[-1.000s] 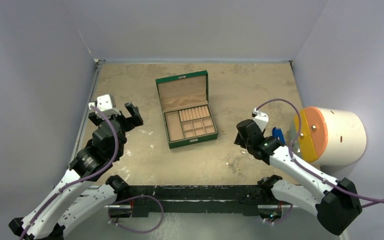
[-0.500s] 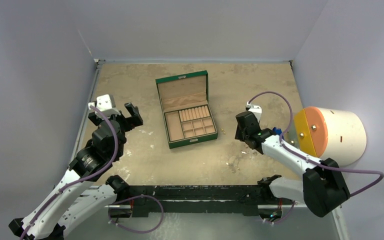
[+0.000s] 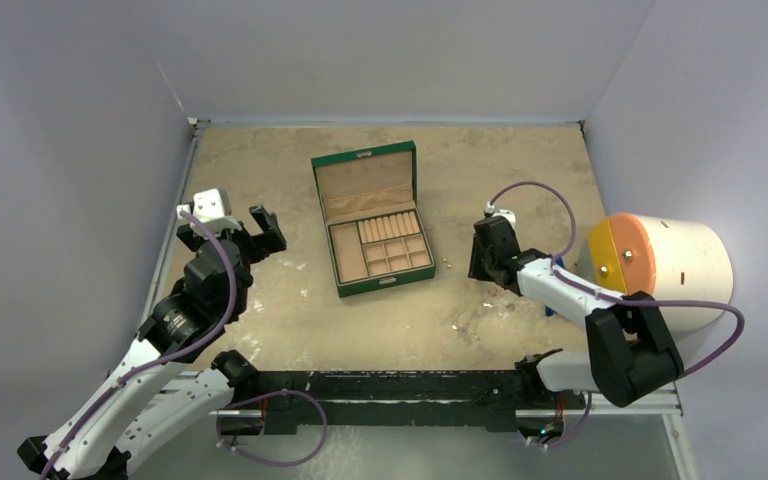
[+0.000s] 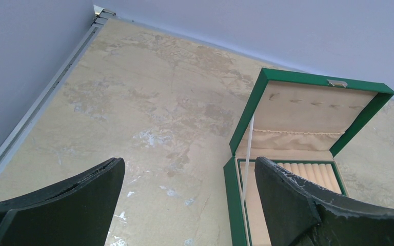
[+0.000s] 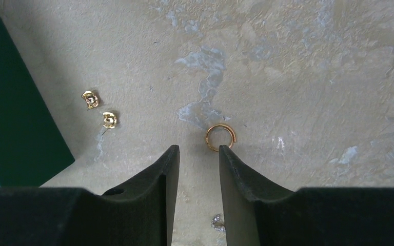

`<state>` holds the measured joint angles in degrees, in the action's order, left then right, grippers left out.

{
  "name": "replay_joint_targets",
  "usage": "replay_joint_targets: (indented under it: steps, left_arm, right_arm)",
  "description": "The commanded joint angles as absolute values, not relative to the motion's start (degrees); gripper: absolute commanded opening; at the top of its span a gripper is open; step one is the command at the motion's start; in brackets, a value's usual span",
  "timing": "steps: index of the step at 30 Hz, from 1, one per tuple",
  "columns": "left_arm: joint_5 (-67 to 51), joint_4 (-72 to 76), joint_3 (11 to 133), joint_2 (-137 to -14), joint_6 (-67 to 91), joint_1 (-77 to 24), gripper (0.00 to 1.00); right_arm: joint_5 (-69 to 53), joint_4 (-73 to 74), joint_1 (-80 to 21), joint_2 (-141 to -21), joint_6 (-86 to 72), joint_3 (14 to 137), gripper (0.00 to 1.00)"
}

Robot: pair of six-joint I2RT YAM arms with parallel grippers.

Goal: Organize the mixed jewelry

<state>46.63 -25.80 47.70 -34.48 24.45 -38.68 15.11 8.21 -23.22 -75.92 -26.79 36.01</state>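
The mixed jewelry lies loose on the table right of the open green box [image 3: 385, 283]. In the right wrist view I see a thin gold ring [image 5: 220, 137], two small gold studs [image 5: 90, 99] near the box's corner [image 5: 10, 118], and a tiny silvery piece [image 5: 217, 222]. My right gripper [image 5: 199, 149] hovers low over the table with its jaws narrowly apart and nothing between them. The gold ring lies just beyond its right fingertip [image 5: 225, 154]. From above, that gripper [image 3: 482, 262] points down, right of the box. My left gripper [image 4: 190, 166] is wide open and empty, left of the box [image 4: 297, 77].
A big white drum with an orange and yellow face [image 3: 660, 270] lies at the right edge, close behind my right arm. More tiny gold pieces [image 3: 456, 327] lie nearer the front. Grey walls close in the table on three sides.
My right arm has swung left and forward towards the box, and its jaws have narrowed. The left arm has stayed where it was.
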Motion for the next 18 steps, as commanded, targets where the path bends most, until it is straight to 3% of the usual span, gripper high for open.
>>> replay_joint_targets:
  steps: [1,18]
  left_arm:
    - [46.2,-24.1,49.5,-34.5,23.5,-38.5,0.98]
    - [46.1,-24.1,49.7,-34.6,23.5,-38.4,0.98]
  right_arm:
    - [13.5,6.0,-22.6,-76.1,-26.4,38.0,0.36]
    - [13.7,5.8,-21.7,-79.4,-27.9,38.3,0.30]
